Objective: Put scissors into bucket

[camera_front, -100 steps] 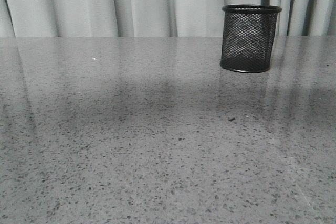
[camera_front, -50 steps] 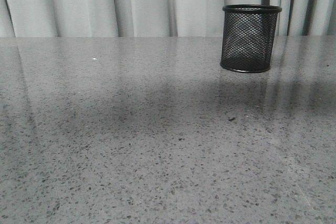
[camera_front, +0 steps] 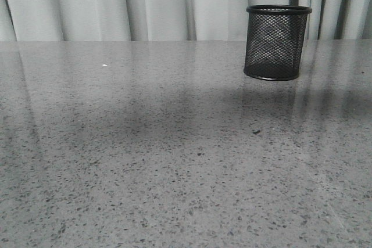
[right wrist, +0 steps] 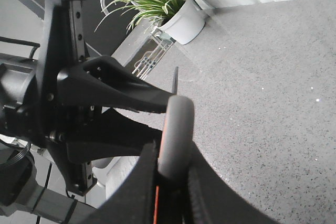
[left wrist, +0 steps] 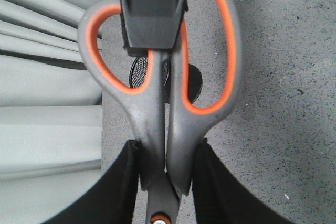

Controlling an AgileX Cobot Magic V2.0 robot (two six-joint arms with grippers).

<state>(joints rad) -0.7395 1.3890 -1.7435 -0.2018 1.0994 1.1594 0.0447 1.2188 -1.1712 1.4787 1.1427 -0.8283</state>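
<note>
The scissors (left wrist: 157, 124), grey handles lined in orange, hang in the air between both grippers, outside the front view. My left gripper (left wrist: 167, 149) is shut on the handles' neck just above the pivot. My right gripper (right wrist: 172, 153) is shut on a grey handle loop (right wrist: 176, 124); its finger (left wrist: 152, 9) shows between the loops in the left wrist view. The left gripper's fingers (right wrist: 131, 95) show in the right wrist view. The black mesh bucket (camera_front: 276, 42) stands upright at the table's far right and shows small behind the scissors (left wrist: 139, 73).
The grey speckled table (camera_front: 174, 161) runs back to pale curtains (camera_front: 174, 4). A potted plant (right wrist: 173, 3) stands on the table near its edge in the right wrist view.
</note>
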